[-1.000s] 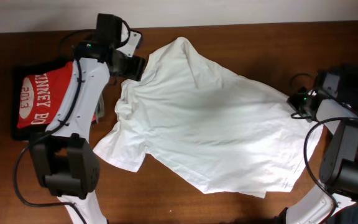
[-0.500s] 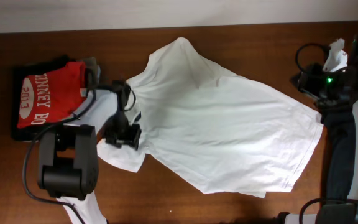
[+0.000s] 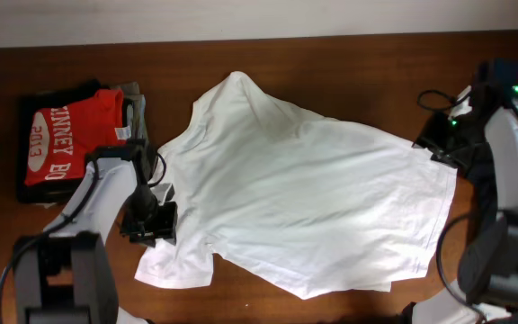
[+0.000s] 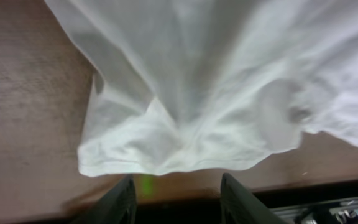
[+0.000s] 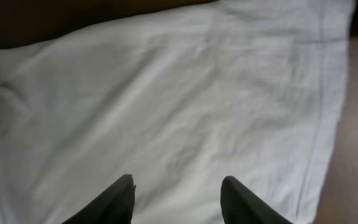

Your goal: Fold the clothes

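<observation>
Broadly, the white T-shirt (image 3: 304, 207) lies spread flat on the table (image 3: 349, 54). Its long axis runs from the left tool (image 4: 178, 183) to the right tool (image 5: 178, 186), sloping slightly down across the overhead view. The shoulder end points toward the left tool and the hem (image 3: 434, 225) lies under and beside the right tool. One sleeve (image 3: 232, 85) sticks out away from the left tool, and the other sleeve (image 3: 174, 265) lies just beside it.

Compared with half a second ago, the shirt's shoulder end has slid toward the left arm's side. The far sleeve has dropped lower, and the near sleeve is closer to the table's front edge. The left tool has drawn back off the shirt body to its edge, and the right tool has come in over the hem corner.

The left arm rises from its base, bends at the elbow and folds back down, so its tool points at the cuff of the near sleeve. The fingers are partly open and hold nothing. The right arm reaches in from the side with its wrist tipped down over the cloth; its fingers are also partly open, with nothing gripped between them. A folded red shirt (image 3: 66, 144) lies well outside the left tool, apart from the white one.
</observation>
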{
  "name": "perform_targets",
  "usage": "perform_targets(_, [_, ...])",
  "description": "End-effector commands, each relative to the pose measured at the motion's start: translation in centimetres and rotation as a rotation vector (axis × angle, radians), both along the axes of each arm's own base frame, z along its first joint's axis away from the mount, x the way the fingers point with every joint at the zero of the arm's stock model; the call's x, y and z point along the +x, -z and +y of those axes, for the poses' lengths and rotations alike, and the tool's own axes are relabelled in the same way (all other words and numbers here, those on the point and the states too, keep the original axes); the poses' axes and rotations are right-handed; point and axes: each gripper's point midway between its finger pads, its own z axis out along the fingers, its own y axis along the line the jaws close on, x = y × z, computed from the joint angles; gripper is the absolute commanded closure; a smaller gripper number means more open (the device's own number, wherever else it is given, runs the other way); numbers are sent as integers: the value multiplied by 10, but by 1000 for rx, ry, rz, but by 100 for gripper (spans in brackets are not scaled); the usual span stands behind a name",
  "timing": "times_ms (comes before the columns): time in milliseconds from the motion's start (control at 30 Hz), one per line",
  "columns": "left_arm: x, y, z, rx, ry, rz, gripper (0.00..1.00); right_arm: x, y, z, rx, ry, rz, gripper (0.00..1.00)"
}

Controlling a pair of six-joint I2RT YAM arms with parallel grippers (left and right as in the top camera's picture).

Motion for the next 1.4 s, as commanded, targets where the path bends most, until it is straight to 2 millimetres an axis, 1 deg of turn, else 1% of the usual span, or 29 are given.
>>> perform_targets(0, [22, -16, -28, -143, 72, -148, 57, 9, 21, 16, 54, -83, 18, 51])
perform_targets(33, [40, -20, -34, -152, 120, -220, 57, 11, 21, 19, 60, -107, 3, 51])
perform_targets(67, [66, -27, -42, -161, 151, -327, 54, 11, 17, 21, 58, -111, -6, 52])
perform_targets(100, [96, -36, -51, -183, 171, -447, 30, 11, 11, 22, 61, -117, -20, 52])
perform_targets(133, [119, -46, -63, -228, 186, -551, 22, 10, 5, 26, 77, -138, -38, 52])
perform_targets(200, [168, -64, -73, -252, 235, -775, 30, 1, -10, 36, 112, -189, -63, 51])
perform_targets(267, [197, -83, -83, -225, 322, -916, 32, -9, -34, 36, 74, -208, -107, 51])
perform_targets(333, [210, -74, -97, -207, 417, -952, 33, -18, -56, 40, 58, -215, -151, 51])
perform_targets(433, [248, -33, -89, -91, 427, -951, 33, -27, -84, 65, 42, -287, -227, 50])
perform_targets(533, [282, 3, -88, -40, 456, -1001, 36, -30, -90, 93, 49, -360, -240, 50])
perform_targets(567, [284, 12, -85, -18, 453, -994, 39, -31, -90, 96, 49, -368, -241, 50])
perform_targets(667, [280, 53, -64, 63, 436, -902, 62, -31, -90, 96, 47, -346, -233, 50])
perform_targets(700, [271, 70, -47, 95, 412, -837, 76, -31, -89, 92, 28, -341, -228, 50])
perform_targets(733, [268, 73, -36, 119, 393, -810, 89, -31, -88, 89, 8, -329, -220, 50])
perform_targets(767, [265, 75, -6, 204, 316, -774, 98, -29, -86, 82, -25, -307, -212, 50])
perform_targets(800, [263, 70, 29, 293, 217, -754, 100, -27, -83, 77, -47, -282, -202, 50])
perform_targets(833, [263, 66, 43, 299, 175, -750, 100, -25, -79, 73, -63, -256, -191, 50])
perform_targets(867, [264, 57, 47, 205, 134, -768, 98, -22, -68, 61, -106, -160, -140, 50])
perform_targets(900, [266, 49, 43, 150, 124, -793, 89, -19, -60, 54, -130, -112, -115, 50])
perform_targets(933, [270, 35, 36, 105, 124, -828, 75, -8, -44, 48, -150, -64, -91, 50])
perform_targets(967, [273, 20, 29, 100, 135, -861, 55, 3, -24, 48, -141, -59, -70, 50])
perform_targets(1033, [275, -4, 18, 93, 156, -909, 39, 11, 14, 48, -124, -66, 16, 51])
perform_targets(1067, [276, -20, 10, 89, 170, -939, 36, 0, 33, 56, -75, -92, 108, 51])
perform_targets(1100, [273, -40, 4, 84, 181, -966, 32, -22, 48, 64, -29, -173, 223, 51])
perform_targets(1167, [264, -68, -2, 79, 192, -994, 30, -42, 49, 67, -8, -236, 287, 49])
perform_targets(1200, [255, -95, -8, 76, 201, -1032, 30, -49, 37, 72, 14, -260, 279, 47])
perform_targets(1267, [242, -125, -11, 73, 208, -1068, 25, -58, 13, 79, 13, -273, 236, 45])
perform_targets(1333, [215, -156, -11, 68, 208, -1080, 24, -80, -19, 97, -2, -305, 166, 42])
perform_targets(1367, [202, -167, -10, 69, 209, -1080, 23, -94, -26, 107, -11, -308, 139, 41])
